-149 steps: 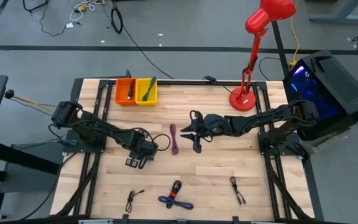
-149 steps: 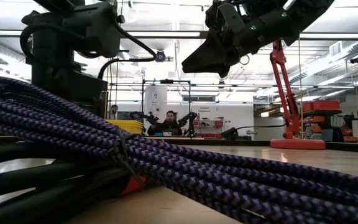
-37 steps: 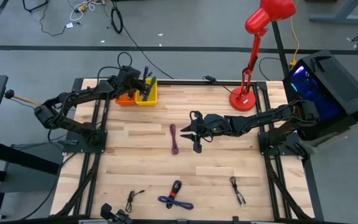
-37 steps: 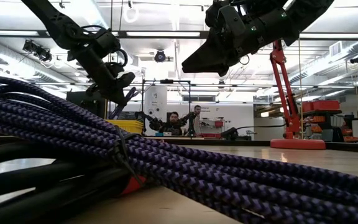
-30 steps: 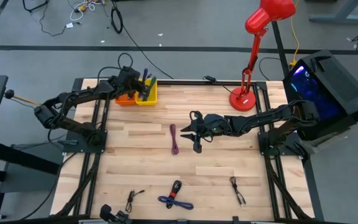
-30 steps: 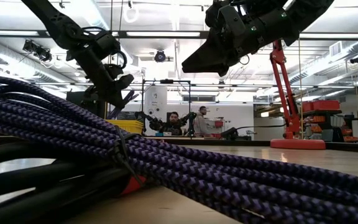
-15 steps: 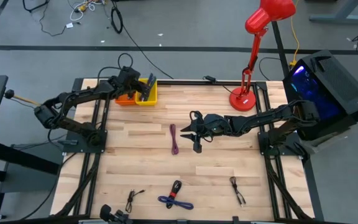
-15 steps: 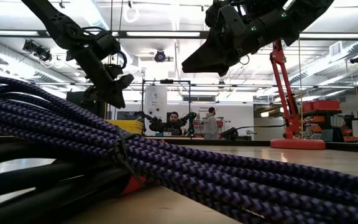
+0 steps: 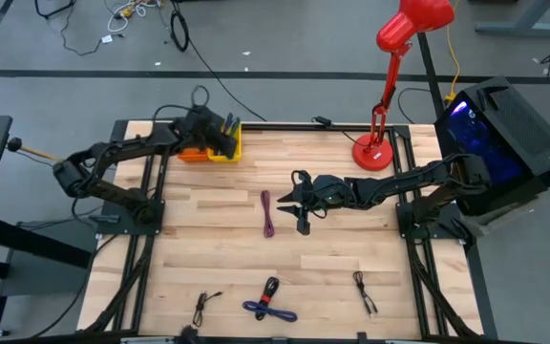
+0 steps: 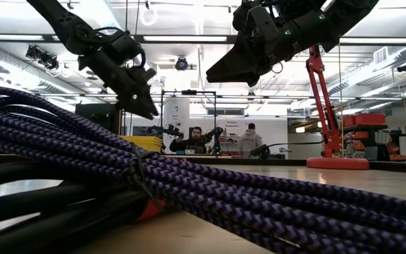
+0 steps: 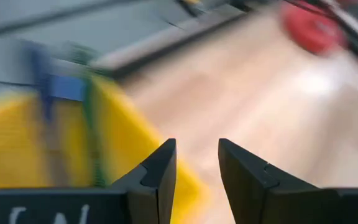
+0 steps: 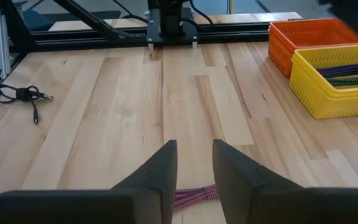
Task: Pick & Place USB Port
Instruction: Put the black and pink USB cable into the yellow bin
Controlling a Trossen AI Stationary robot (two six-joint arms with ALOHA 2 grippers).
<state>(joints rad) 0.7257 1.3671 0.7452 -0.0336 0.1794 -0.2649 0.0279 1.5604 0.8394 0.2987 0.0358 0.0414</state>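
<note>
From above, I see my left gripper over the yellow plastic bin beside the orange bin; my right gripper hovers mid-table near the purple braided cable. Both wrist views show fingers slightly parted, pinching nothing.

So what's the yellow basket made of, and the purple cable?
The yellow basket looks like shiny moulded plastic: bright even colour, ribbed walls, a smooth rim. The purple cable seems wrapped in woven fabric, since a purple and black braid pattern covers it. What lies inside cannot be seen.
</note>
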